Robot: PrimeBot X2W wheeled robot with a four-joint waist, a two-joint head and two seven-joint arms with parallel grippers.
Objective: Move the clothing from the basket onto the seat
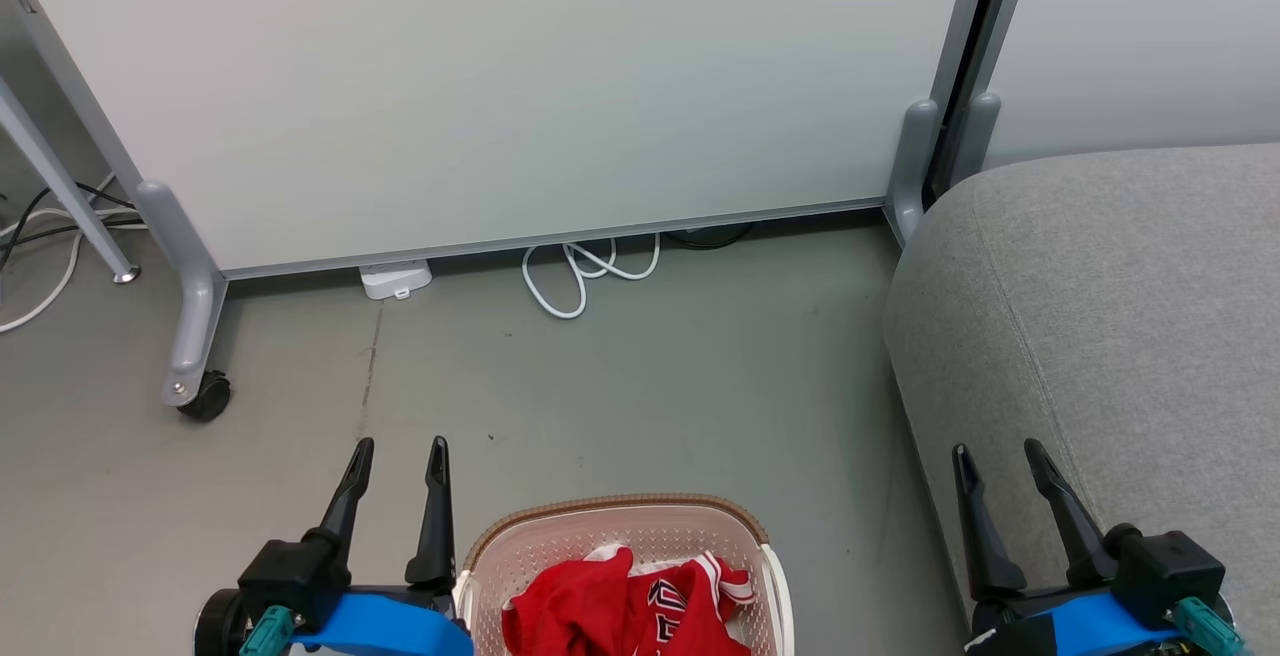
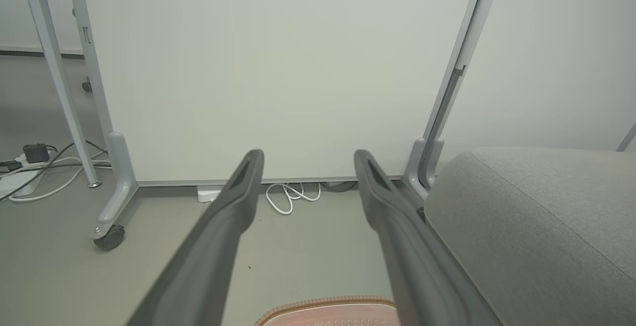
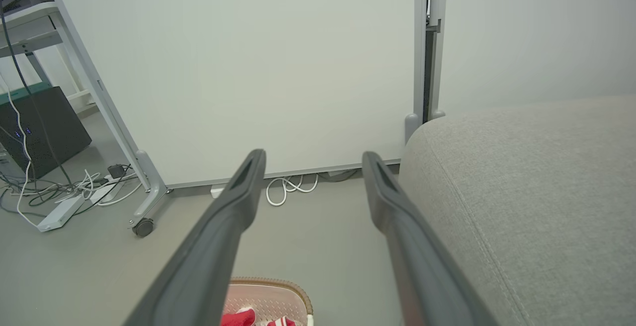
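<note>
Red clothing with white trim and some lettering lies bunched in the cream basket with a brown rim, at the bottom middle of the head view. The grey seat fills the right side. My left gripper stands open just left of the basket, above the floor. Over the seat's front edge my right gripper is open too, with nothing between its fingers. The left wrist view shows the basket rim and the seat. In the right wrist view I see the clothing, the basket and the seat.
A white partition panel on wheeled feet stands behind, with a coiled white cable and a small white box at its base. More cables and a power strip lie at the far left. Grey floor lies between basket and panel.
</note>
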